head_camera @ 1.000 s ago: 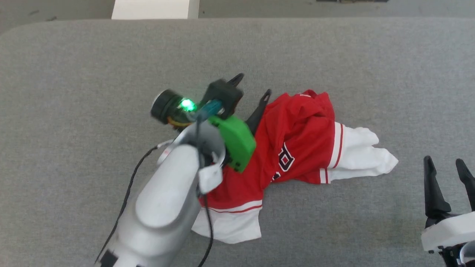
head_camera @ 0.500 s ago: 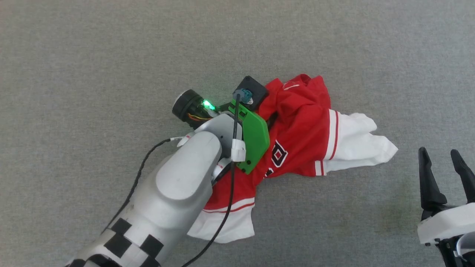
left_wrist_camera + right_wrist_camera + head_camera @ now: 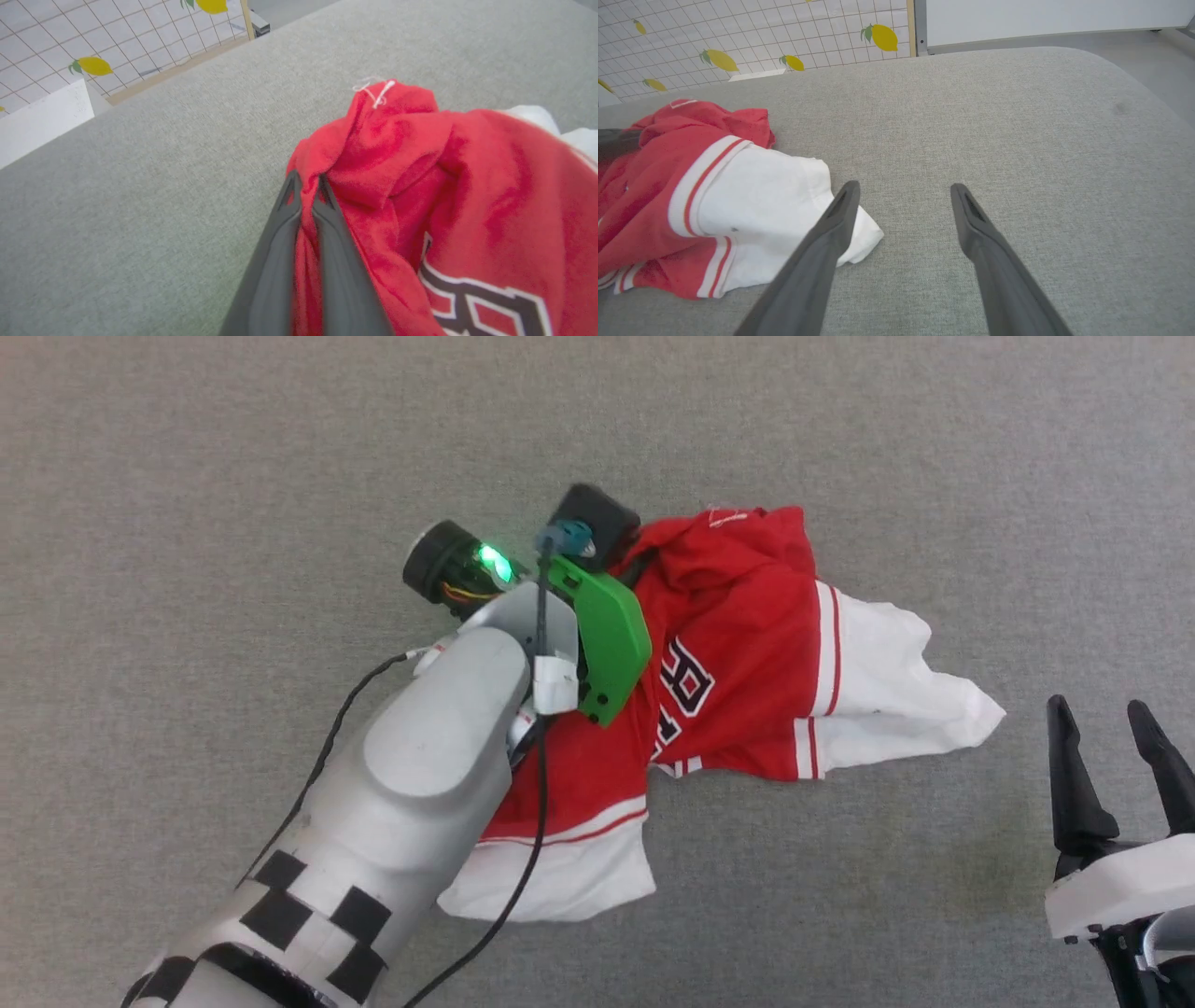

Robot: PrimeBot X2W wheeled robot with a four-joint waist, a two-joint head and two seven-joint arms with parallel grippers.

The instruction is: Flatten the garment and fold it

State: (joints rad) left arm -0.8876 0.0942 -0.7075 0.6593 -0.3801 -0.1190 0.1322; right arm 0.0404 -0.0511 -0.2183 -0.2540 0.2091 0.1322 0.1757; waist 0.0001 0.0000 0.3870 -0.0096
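The shirt [image 3: 747, 644] lies crumpled on the grey bench [image 3: 233, 476], near the middle of the head view, with one white sleeve [image 3: 887, 681] pointing towards the robot's right and the other [image 3: 569, 877] towards the robot.

In the head view the left arm's wrist, with its green plate [image 3: 611, 635], covers the grip. The left wrist view shows it plainly: the left jaws are pressed nearly together, and a ridge of the red shirt [image 3: 467, 186] is pinched between the two dark fingers [image 3: 275, 280]. The same view shows a small white stitched mark [image 3: 376, 91] at the top of the fold.

The right jaws stand wide and hold nothing. Their fingers [image 3: 822, 261] hover just beside the sleeve tip [image 3: 859, 233]; the head view shows them apart from it.

The right wrist view also takes in a white tiled wall with yellow lemons [image 3: 883, 37].

On the chest, black-and-white lettering [image 3: 689, 681] shows what looks like an "R"; the rest is folded under.
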